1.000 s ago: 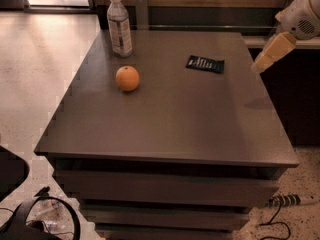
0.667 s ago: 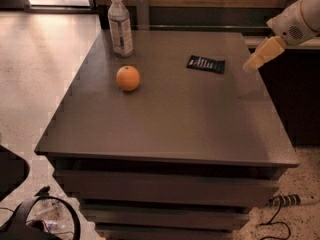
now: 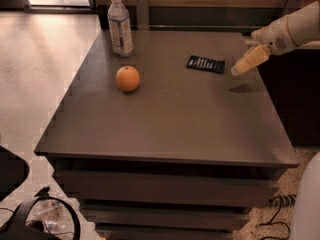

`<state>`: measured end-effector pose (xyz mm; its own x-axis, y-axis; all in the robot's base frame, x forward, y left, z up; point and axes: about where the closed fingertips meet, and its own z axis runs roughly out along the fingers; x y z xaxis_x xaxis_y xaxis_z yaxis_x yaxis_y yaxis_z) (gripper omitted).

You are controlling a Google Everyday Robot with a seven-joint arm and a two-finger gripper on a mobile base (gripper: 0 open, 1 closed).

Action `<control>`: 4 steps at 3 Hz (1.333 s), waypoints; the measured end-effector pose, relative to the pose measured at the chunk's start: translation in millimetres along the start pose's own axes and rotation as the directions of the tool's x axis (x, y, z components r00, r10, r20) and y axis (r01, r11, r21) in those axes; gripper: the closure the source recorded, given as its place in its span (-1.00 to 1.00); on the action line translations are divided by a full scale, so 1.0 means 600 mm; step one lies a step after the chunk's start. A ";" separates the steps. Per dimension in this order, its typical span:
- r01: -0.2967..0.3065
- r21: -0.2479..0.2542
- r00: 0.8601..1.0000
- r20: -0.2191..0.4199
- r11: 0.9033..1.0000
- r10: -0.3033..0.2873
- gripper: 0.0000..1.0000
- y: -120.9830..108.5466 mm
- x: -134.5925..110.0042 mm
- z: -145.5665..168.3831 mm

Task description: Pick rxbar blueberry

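Observation:
The rxbar blueberry (image 3: 205, 64) is a small flat dark bar with white lettering, lying flat on the far right part of the dark table (image 3: 170, 109). My gripper (image 3: 239, 69) hangs from the white arm coming in from the upper right. Its tan tip is above the table, just to the right of the bar and apart from it. Nothing is in the gripper.
An orange (image 3: 128, 78) sits left of the table's centre. A clear water bottle (image 3: 120, 26) stands at the far left corner. A dark cabinet (image 3: 295, 94) adjoins the table's right side. Cables (image 3: 40, 219) lie on the floor at lower left.
My gripper has moved left and down, from beyond the table's right edge to a spot over the table close to the bar. The bar, orange and bottle have not moved.

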<state>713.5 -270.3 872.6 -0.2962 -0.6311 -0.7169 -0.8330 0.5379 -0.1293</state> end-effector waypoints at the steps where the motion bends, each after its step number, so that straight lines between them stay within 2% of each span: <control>1: -0.025 -0.024 0.999 0.026 0.999 0.025 -1.00 -0.005 0.012 0.025; 2: -0.026 -0.028 0.999 0.029 0.999 0.027 -1.00 -0.005 0.012 0.030; 4: -0.057 -0.109 0.983 0.169 0.992 0.075 -1.00 -0.010 0.011 0.091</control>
<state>741.7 -247.3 831.2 -0.2748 -0.4850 -0.8302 -0.8607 0.5089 -0.0124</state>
